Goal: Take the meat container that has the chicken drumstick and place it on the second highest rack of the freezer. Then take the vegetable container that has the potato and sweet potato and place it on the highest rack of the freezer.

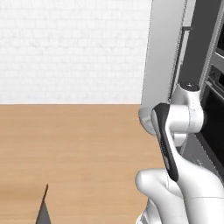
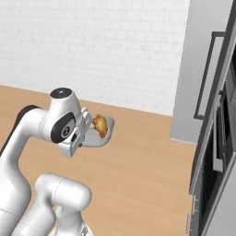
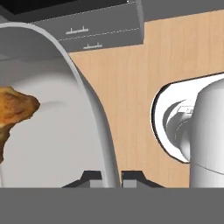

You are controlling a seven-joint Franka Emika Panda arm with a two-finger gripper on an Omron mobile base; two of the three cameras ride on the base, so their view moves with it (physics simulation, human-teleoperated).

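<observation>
Carrying the meat container (image 2: 99, 138) clear of the wooden floor (image 2: 138, 175), the arm holds it well short of the freezer (image 2: 207, 69), on that unit's left in the right base view. The tool (image 3: 111, 177) is clamped on the container's rim, one dark tip on either side of the thin grey wall, as the hand view shows. The chicken drumstick (image 2: 100, 125) lies inside the container, around the middle.

Finding: this is judged to be the transport step of the first placement; nothing is yet on a rack.

Recommendations for the step in hand:
- Keep the container level. An edge grip leaves the far side overhanging, so a tilt could let the drumstick slide out.
- Move slowly through any wrist turn toward the freezer.
- Whether the freezer door stands open enough cannot be told from these views, and the shelves are not visible; confirm both before approach.
- Enter the freezer just above the second highest rack, lower until supported, then release.
</observation>
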